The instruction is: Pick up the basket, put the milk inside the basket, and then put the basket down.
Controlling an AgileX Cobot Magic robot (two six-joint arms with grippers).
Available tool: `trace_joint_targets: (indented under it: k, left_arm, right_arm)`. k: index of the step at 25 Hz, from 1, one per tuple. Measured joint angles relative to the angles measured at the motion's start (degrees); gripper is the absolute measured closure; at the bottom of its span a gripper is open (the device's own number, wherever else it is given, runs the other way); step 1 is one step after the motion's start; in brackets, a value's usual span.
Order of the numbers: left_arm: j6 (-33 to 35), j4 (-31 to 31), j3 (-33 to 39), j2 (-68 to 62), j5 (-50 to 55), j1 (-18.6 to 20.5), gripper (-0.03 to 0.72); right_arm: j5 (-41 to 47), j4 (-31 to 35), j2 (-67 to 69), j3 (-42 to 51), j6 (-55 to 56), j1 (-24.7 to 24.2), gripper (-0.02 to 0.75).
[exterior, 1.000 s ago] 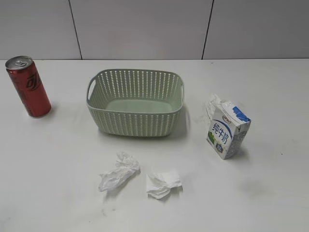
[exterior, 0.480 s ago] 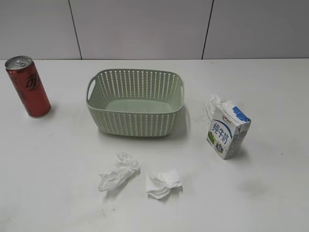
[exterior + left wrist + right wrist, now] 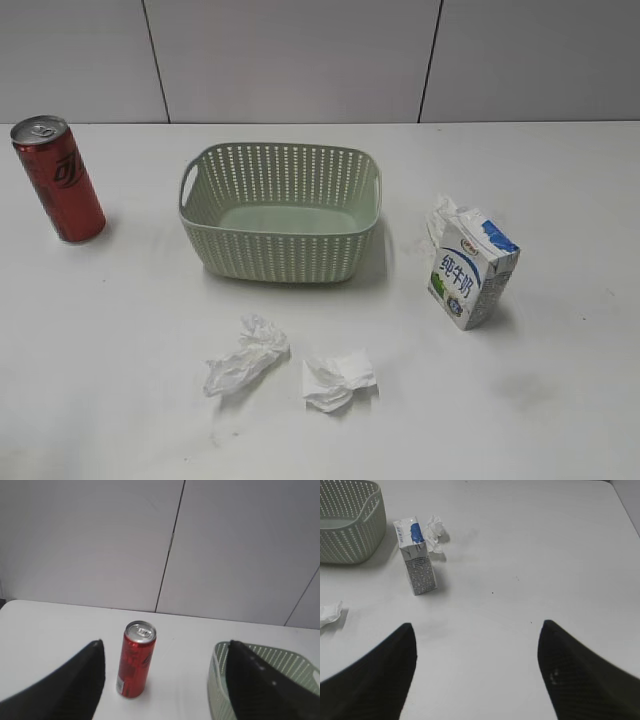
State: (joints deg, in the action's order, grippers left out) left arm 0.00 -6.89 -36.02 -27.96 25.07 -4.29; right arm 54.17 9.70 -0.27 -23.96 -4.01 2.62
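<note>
Basket (image 3: 281, 212) sits empty mid-counter toward the far edge, and I see open surface all around it. Milk (image 3: 470, 268) stands to its right, well clear of the right edge. My left gripper (image 3: 165, 680) and right gripper (image 3: 477, 672) both hang spread wide, holding nothing.
</note>
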Motion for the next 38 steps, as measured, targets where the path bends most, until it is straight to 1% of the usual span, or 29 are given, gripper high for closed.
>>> trace_joint_targets:
  k: [3, 7, 12, 16, 18, 23, 29, 33, 35, 37, 38]
  left_arm:
    - [0.61, -0.76, -6.01, -11.34, -2.21, -1.45, 0.115]
    - [3.93, -0.90, -17.83, -26.10, 0.28, -5.40, 0.115]
    - [4.99, -0.72, -32.69, -43.18, 9.28, -11.04, 0.115]
    - [5.05, -1.11, -41.24, -55.90, 16.18, -13.52, 0.115]
    - [5.05, -1.24, -43.98, -62.21, 18.25, -14.29, 0.115]
    - [6.26, -1.69, -47.35, -74.64, 19.32, -15.69, 0.115]
    - [6.72, -1.87, -48.09, -85.99, 17.06, -15.86, 0.115]
    - [6.78, -2.11, -48.14, -90.63, 14.73, -15.86, 0.121]
    - [6.78, -2.67, -48.14, -92.17, 14.02, -15.86, 0.157]
    - [6.78, -2.88, -48.14, -92.95, 13.43, -15.86, 0.242]
    - [6.78, -3.02, -48.14, -93.04, 12.95, -15.86, 0.313]
  right_arm:
    - [0.00, 0.00, 0.00, 0.00, 0.00, 0.00, 0.165]
    - [0.00, 0.00, 0.00, 0.00, 0.00, 0.00, 0.165]
    - [0.00, 0.00, 0.00, 0.00, 0.00, 0.00, 0.165]
    - [0.00, 0.00, 0.00, 0.00, 0.00, 0.00, 0.165]
    - [0.00, 0.00, 0.00, 0.00, 0.00, 0.00, 0.165]
    - [0.00, 0.00, 0.00, 0.00, 0.00, 0.00, 0.165]
    - [0.00, 0.00, 0.00, 0.00, 0.00, 0.00, 0.165]
    - [0.00, 0.00, 0.00, 0.00, 0.00, 0.00, 0.165]
    - [0.00, 0.00, 0.00, 0.00, 0.00, 0.00, 0.165]
    - [0.00, 0.00, 0.00, 0.00, 0.00, 0.00, 0.165]
    - [0.00, 0.00, 0.00, 0.00, 0.00, 0.00, 0.165]
